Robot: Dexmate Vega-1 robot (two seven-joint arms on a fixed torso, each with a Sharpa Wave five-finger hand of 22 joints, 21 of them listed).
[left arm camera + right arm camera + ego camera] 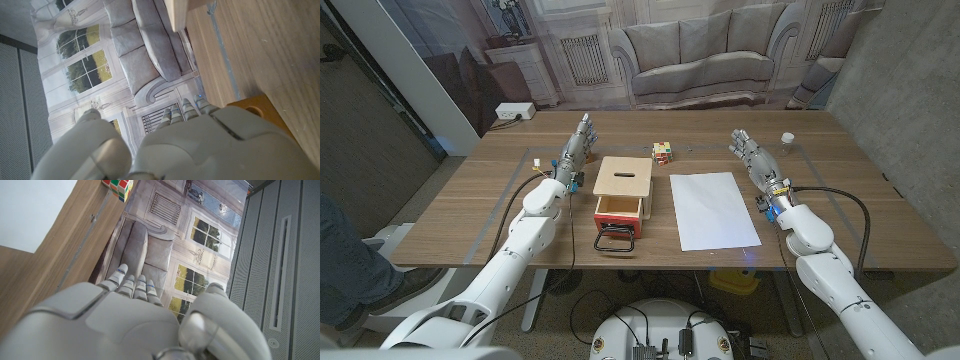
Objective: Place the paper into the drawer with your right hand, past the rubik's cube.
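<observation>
White flat paper [714, 210] rect., beside boxy wooden drawer [621, 195].

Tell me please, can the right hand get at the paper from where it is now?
Probably yes. The right hand stands open beside the paper, just off its far right corner, with only bare table between them. The rubik's cube sits beyond the sheet's other far corner, out of the way.
</observation>
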